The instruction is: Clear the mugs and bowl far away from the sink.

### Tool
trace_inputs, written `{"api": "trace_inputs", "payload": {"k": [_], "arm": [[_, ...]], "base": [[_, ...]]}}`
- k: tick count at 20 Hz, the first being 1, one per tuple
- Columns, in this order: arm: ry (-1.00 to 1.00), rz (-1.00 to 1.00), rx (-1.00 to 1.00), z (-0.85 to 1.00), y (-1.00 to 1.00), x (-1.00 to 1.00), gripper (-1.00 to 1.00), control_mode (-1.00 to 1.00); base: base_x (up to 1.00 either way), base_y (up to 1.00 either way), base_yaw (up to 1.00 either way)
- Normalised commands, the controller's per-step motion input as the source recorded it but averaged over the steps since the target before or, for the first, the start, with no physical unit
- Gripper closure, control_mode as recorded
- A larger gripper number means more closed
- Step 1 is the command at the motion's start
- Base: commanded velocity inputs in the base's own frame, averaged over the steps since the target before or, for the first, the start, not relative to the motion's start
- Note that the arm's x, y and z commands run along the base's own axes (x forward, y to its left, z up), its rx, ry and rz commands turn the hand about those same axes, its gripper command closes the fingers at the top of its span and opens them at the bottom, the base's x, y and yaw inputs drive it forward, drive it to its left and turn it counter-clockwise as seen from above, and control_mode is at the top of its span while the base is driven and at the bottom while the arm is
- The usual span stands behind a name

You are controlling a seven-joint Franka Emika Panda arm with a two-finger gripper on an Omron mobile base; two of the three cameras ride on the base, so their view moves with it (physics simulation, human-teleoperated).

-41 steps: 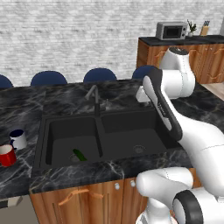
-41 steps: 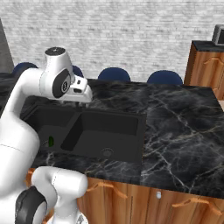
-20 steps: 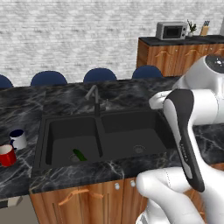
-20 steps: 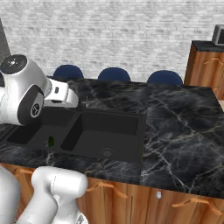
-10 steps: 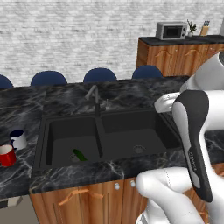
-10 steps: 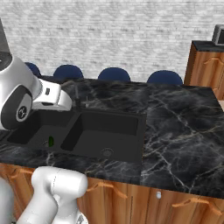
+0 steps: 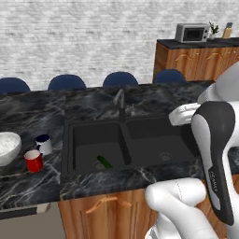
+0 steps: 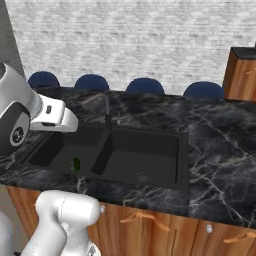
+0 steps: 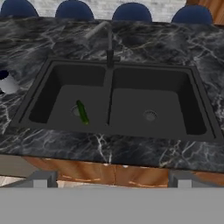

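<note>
two mugs on the black marble table (image 7: 93, 105), both left of the sink (image 7: 128, 142) in the left base view: a white mug (image 7: 44, 144) with a dark navy inside, and a red mug (image 7: 33, 161) just in front of it, the two just beside each other. one white bowl (image 7: 7, 147) sits further left at the picture's edge, near the mugs, and i cannot tell what, if anything, is in it. all three are apart from the sink's left rim.

one sink, two basins, one slim dark faucet (image 7: 120, 105) at its back edge. in the left basin lies one small green vegetable (image 7: 103, 162), near the drain; the right basin shows a round drain. four blue chair backs (image 7: 66, 82) line the far side of the table.

the left base view also takes in a wooden cabinet (image 7: 196, 63) at the far right with one microwave (image 7: 192, 33) on top. the right base view has the sink (image 8: 112, 155) and the green vegetable (image 8: 77, 164), plus a corner of the cabinet, and the arm's white wrist reaches over the left basin. the hand view looks down on the sink (image 9: 118, 103), the vegetable (image 9: 82, 112) and the faucet (image 9: 107, 41); the white mug (image 9: 6, 83) peeks in at its left edge.

the claw (image 9: 111, 179) has its two tips spread wide at the bottom of the hand view, fully apart, holding nothing.
</note>
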Motion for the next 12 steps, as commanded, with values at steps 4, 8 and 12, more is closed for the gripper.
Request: {"api": "trace_inputs", "payload": {"k": [4, 8, 12], "arm": [[0.0, 0.0, 0.0, 0.0, 0.0, 0.0, -1.0, 1.0], [0.0, 0.0, 0.0, 0.0, 0.0, 0.0, -1.0, 1.0], [0.0, 0.0, 0.0, 0.0, 0.0, 0.0, -1.0, 1.0]], "base": [[0.01, 1.0, 0.13], [0.03, 1.0, 0.1], [0.0, 1.0, 0.01]]}}
